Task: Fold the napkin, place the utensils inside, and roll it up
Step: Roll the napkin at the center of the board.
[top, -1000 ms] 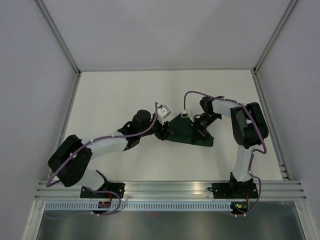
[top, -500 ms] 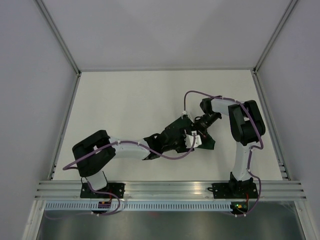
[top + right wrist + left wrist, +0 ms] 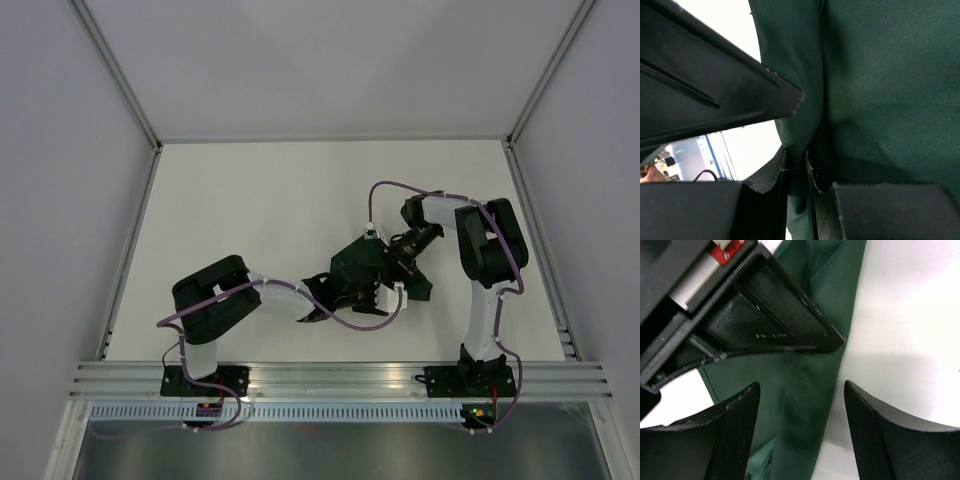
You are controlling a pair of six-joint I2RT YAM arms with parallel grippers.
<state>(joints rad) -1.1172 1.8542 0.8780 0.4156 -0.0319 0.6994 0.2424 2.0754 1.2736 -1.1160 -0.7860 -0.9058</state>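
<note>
The dark green napkin (image 3: 355, 272) lies bunched and partly lifted at mid table, between the two arms. It also shows in the left wrist view (image 3: 805, 405) and the right wrist view (image 3: 880, 90). My right gripper (image 3: 400, 258) is shut on a fold of the napkin; the cloth is pinched between its pads (image 3: 797, 170). My left gripper (image 3: 385, 290) is open, its fingers (image 3: 735, 430) apart on either side of a napkin fold, just under the right gripper's body (image 3: 755, 315). No utensils are in view.
The white table (image 3: 250, 200) is bounded by grey side walls and a metal rail (image 3: 340, 380) along the near edge. The left arm (image 3: 230, 300) lies low across the front of the table, its purple cable looping under the napkin.
The left arm has swung right, from the napkin's left corner to under its right side beside the right gripper. The napkin has shifted only slightly. The right gripper has barely moved.
</note>
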